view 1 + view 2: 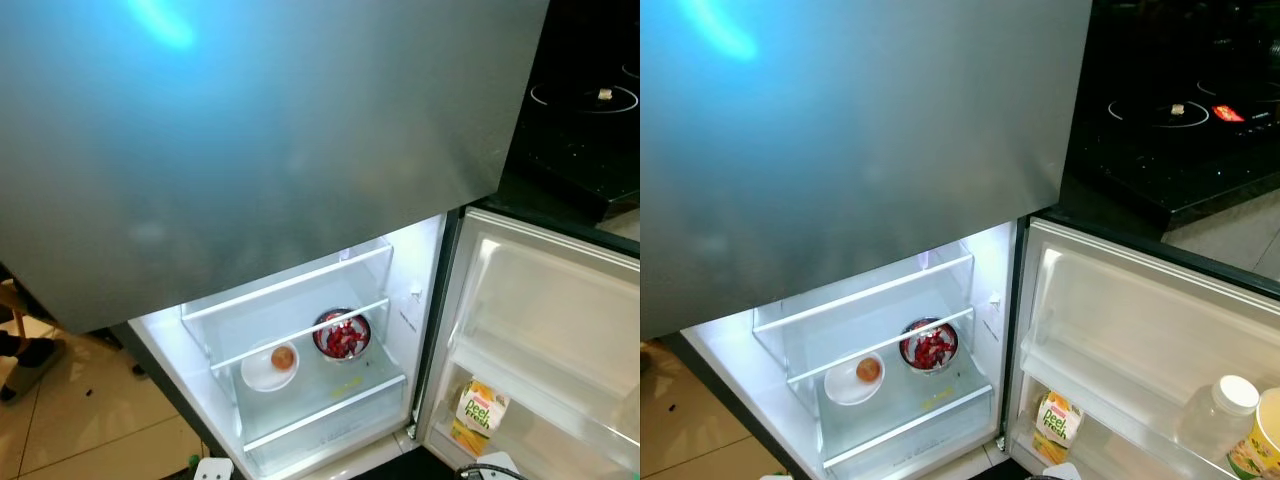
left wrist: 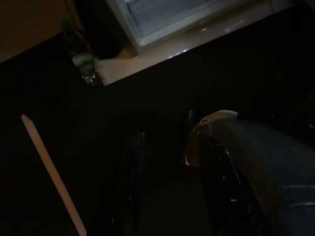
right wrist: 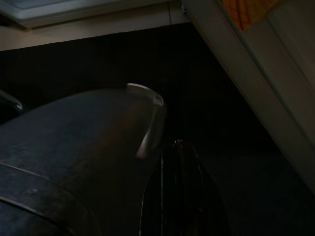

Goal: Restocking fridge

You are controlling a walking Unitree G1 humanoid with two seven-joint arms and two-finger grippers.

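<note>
The lower fridge compartment (image 1: 300, 340) stands open and lit. On a glass shelf inside sit a white bowl (image 1: 262, 372) holding an orange fruit (image 1: 283, 357) and a metal bowl (image 1: 342, 335) of red food. The open door (image 1: 560, 300) on the right carries a Peel Fresh juice carton (image 1: 480, 412), a clear bottle with a white cap (image 1: 1220, 415) and a yellow tub (image 1: 1260, 440) in its lower rack. My left gripper (image 2: 170, 147) hangs low in the dark, open with nothing between its fingers. My right gripper (image 3: 179, 196) also hangs low, beside the door's bottom edge.
The grey upper fridge door (image 1: 250, 130) is shut and looms over the top of the view. A black cooktop (image 1: 580, 110) lies to the right. A green-labelled bottle (image 2: 82, 56) stands by the fridge's base. Tiled floor (image 1: 80, 410) lies to the left.
</note>
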